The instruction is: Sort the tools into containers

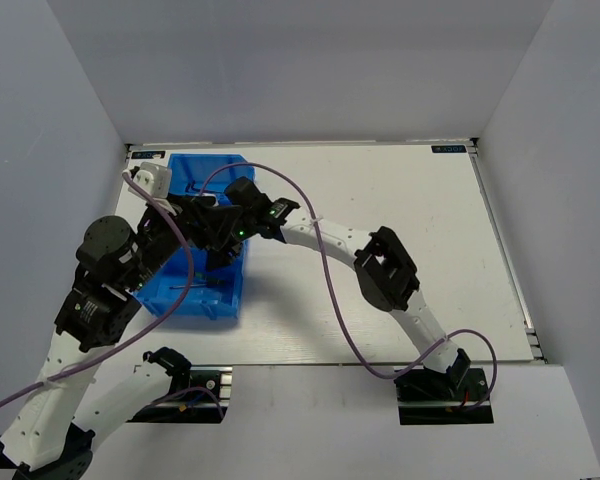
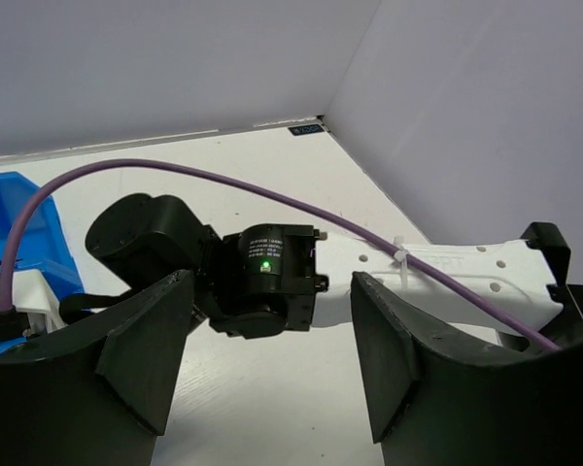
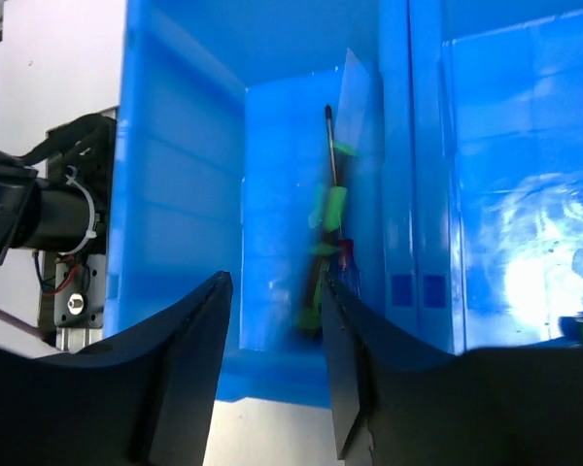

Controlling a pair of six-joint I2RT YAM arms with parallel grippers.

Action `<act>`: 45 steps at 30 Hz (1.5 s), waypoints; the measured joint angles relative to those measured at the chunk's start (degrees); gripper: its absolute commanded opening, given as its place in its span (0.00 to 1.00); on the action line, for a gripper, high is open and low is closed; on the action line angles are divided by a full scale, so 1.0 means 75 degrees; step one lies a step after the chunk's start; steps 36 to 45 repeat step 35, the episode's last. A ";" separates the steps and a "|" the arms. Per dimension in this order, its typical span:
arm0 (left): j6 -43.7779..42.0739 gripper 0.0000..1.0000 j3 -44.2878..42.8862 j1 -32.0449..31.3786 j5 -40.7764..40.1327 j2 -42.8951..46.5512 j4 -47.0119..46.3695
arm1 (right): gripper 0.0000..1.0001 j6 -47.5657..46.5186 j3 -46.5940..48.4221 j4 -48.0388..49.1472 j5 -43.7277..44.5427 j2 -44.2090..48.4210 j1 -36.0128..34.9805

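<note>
two white-and-black arms rise from the near edge of the table (image 1: 410, 190), and both lean in toward the blue bin (image 1: 208, 168) at the table's far left. the left gripper (image 2: 272, 282) hangs at the bin's edge with its fingers spread wide and nothing between them, facing the right arm's wrist; i'd say it is simply parked there. a purple cable (image 1: 320, 262) loops away from the bin along the right arm. the right gripper (image 3: 274, 282) hovers over the bin's narrow compartment, also spread and empty, lined up with that slot, likely because long tools fit it. inside, a thin screwdriver (image 3: 327, 209) with a green and black handle lies lengthwise, tip toward the bin's left wall. something small and dark red sits by its handle, too blurred to name. the wider compartment alongside shows mostly bare, glaring floor.
</note>
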State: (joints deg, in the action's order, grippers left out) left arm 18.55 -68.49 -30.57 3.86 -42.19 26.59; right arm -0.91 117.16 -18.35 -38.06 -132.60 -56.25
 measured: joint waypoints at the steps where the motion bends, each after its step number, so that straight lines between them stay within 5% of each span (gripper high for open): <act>1: 0.0052 0.76 0.0026 0.0003 0.0000 0.0052 -0.0003 | 0.48 0.0070 -0.0044 0.0035 0.0035 -0.0020 -0.0012; 7: 0.0309 0.76 0.0166 0.0000 0.0000 0.0224 -0.0023 | 0.55 0.0323 -0.0344 0.0087 0.0067 0.0154 0.0006; 9: 0.0414 0.70 0.0280 0.0003 0.0003 0.0268 -0.0064 | 0.64 0.0414 -0.0662 0.0000 0.0061 0.0469 0.0085; 10: 0.0469 0.64 0.0344 0.0003 0.0003 0.0283 -0.0093 | 0.68 0.0463 -0.0831 -0.0064 0.0114 0.0679 0.0140; 11: 0.0530 0.42 0.0408 0.0000 0.0006 0.0291 -0.0143 | 0.71 0.0484 -0.0994 -0.0201 0.0201 0.0927 0.0210; 14: 0.0699 0.00 0.0600 0.0000 0.0082 0.0289 -0.0268 | 0.86 0.0396 -0.1553 -0.0463 0.0662 0.1813 0.0522; 19: 0.0839 0.00 0.0947 0.0003 0.0391 -0.0006 -0.0452 | 0.90 -0.0283 -0.2308 -0.1714 0.1880 0.3506 0.1332; 20: 0.0857 0.02 0.1064 0.0000 0.0490 -0.0111 -0.0527 | 0.90 -0.0402 -0.2331 -0.1976 0.2282 0.3719 0.1483; 21: 0.0880 0.25 0.1215 0.0003 0.0609 -0.0233 -0.0635 | 0.90 -0.0554 -0.2460 -0.2130 0.2655 0.3928 0.1606; 25: 0.0965 0.82 0.1897 0.0000 0.0953 -0.0769 -0.0979 | 0.90 -0.0968 -0.3835 -0.2655 0.4115 0.4838 0.1833; 29: 0.1061 1.00 0.2209 0.0003 0.1207 -0.1364 -0.1116 | 0.90 -0.1177 -0.5549 -0.2964 0.5508 0.5633 0.1938; 35: 0.1043 1.00 0.2221 0.0003 0.1440 -0.1970 -0.1585 | 0.90 -0.1230 -0.6849 -0.3075 0.6700 0.6872 0.2238; 45: 0.1043 1.00 0.2221 0.0003 0.1440 -0.1970 -0.1585 | 0.90 -0.1230 -0.6849 -0.3075 0.6700 0.6872 0.2238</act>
